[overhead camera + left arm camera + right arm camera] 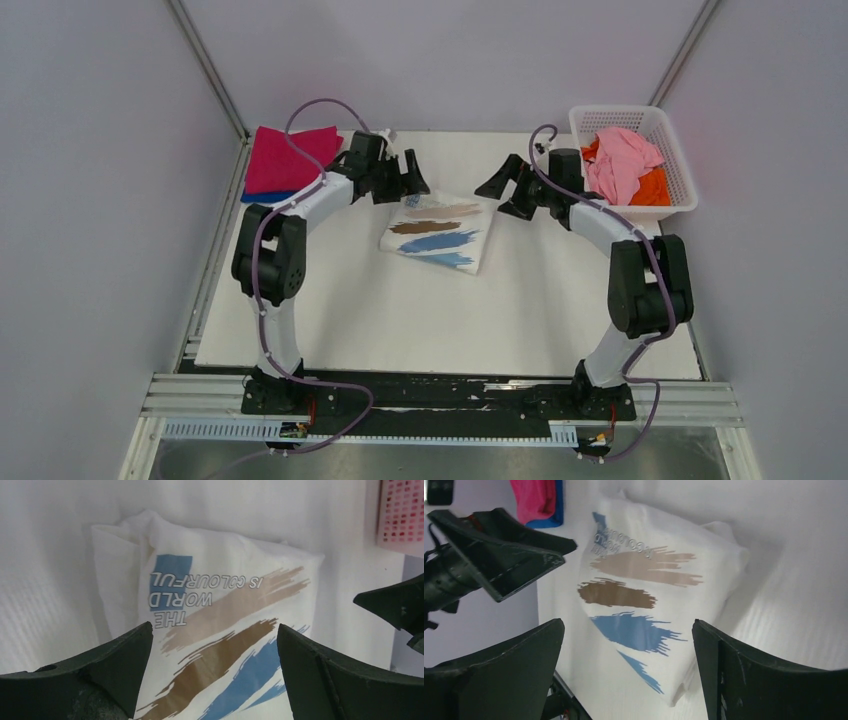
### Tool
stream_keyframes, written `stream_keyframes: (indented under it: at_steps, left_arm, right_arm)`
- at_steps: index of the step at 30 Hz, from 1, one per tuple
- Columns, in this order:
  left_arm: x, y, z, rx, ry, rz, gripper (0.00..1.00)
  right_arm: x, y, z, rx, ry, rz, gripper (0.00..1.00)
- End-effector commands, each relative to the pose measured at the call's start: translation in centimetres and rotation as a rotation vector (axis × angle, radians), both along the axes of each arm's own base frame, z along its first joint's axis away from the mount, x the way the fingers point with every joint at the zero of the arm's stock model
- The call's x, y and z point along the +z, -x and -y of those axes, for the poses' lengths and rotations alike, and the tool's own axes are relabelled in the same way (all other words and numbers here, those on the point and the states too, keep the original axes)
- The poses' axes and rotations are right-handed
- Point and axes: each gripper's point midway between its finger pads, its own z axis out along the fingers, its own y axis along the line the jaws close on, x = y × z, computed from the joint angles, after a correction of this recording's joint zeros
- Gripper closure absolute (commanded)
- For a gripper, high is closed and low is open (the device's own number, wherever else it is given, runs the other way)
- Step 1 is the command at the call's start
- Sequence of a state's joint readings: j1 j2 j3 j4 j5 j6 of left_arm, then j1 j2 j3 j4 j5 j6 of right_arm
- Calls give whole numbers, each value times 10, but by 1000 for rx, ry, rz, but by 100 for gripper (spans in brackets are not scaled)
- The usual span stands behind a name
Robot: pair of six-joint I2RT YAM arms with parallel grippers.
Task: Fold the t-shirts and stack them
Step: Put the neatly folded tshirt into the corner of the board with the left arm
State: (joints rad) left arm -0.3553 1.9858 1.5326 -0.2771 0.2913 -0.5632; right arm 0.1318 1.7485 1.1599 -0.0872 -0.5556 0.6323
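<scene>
Two hands: the left hand (405, 182) and right hand (505, 190) face each other over the far middle of the worktop (400, 320), jaws spread wide, grasping nothing.
Printed t-shirt: the white printed t-shirt (440, 238) lies folded into a flat packet, print up, between the two hands and a little toward the near edge from both, touched by neither.
Axis: the packet is close to square and slightly skewed. Its brush strokes run roughly from left edge to right edge, and its far edge sits just below the fingertips.
Stack: the magenta t-shirt (290, 158) lies folded on a blue t-shirt (262, 196) at the far left corner.
Nearer arm: the left hand sits between packet and stack, so a carry to the stack looks best suited to it. That move would run toward the far left corner.
Unfolded: a pale pink t-shirt (622, 158) and an orange t-shirt (655, 188) are bunched in the white lattice basket (620, 112) at the far right corner, beside the right arm.
Surface: smooth, white and flat, so thin cloth will probably be hard to pinch without dragging a fold open.
Room: bare worktop lies on the near side of the packet. Walls close in just past the left, far and right edges.
</scene>
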Motion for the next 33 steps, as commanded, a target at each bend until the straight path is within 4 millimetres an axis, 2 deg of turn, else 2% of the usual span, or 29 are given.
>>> stream_keyframes:
  at_steps: [1,3,4,6,7,8,9,13,16,17,18,19,22,23,24,25,26,27,28,33]
  left_arm:
    - [28,14,35,-112,153,46,0]
    - [16,13,38,-100,147,24,0]
    - [3,14,37,-88,131,-4,0]
    - [-23,7,22,-11,49,-36,0]
    - [-29,6,20,0,28,-46,0]
    - [-44,9,13,15,-16,-87,0]
    - [-48,10,12,14,-27,-101,0]
    - [-72,31,12,-6,-21,-164,0]
    - [-80,45,11,-2,-32,-182,0]
    - [-89,54,7,6,-43,-209,0]
    - [-86,57,8,10,-46,-199,0]
    - [-94,68,5,18,-52,-224,0]
    - [-87,90,10,9,-56,-216,0]
    - [-84,104,13,-3,-60,-214,0]
    - [-88,114,10,5,-81,-222,0]
    - [-79,123,14,-4,-79,-206,0]
    - [-79,128,12,7,-95,-201,0]
    - [-67,132,16,2,-86,-175,0]
    - [-63,133,14,13,-94,-160,0]
    - [-17,126,5,59,-99,-49,0]
  right_arm:
    - [36,20,-43,142,-155,102,0]
    - [28,21,-56,170,-174,84,0]
    - [22,18,-60,172,-174,72,0]
    - [3,12,-63,174,-178,18,0]
    - [-7,8,-64,168,-173,-9,0]
    - [-16,5,-64,166,-164,-29,0]
    - [-27,2,-64,166,-154,-51,0]
    - [-64,1,-62,163,-112,-142,0]
    - [-85,5,-55,140,-62,-175,0]
    - [-91,8,-53,132,-48,-184,0]
    - [-92,10,-51,132,-40,-183,0]
    - [-93,12,-51,137,-36,-182,0]
    - [-90,25,-49,154,-28,-175,0]
    - [-84,29,-47,155,-24,-159,0]
    - [-81,34,-46,159,-20,-152,0]
    - [-78,40,-45,161,-16,-145,0]
    - [-72,44,-43,158,-10,-130,0]
    - [-70,52,-40,155,-1,-137,0]
    - [-64,56,-39,157,5,-126,0]
    - [-21,58,-27,99,43,-17,0]
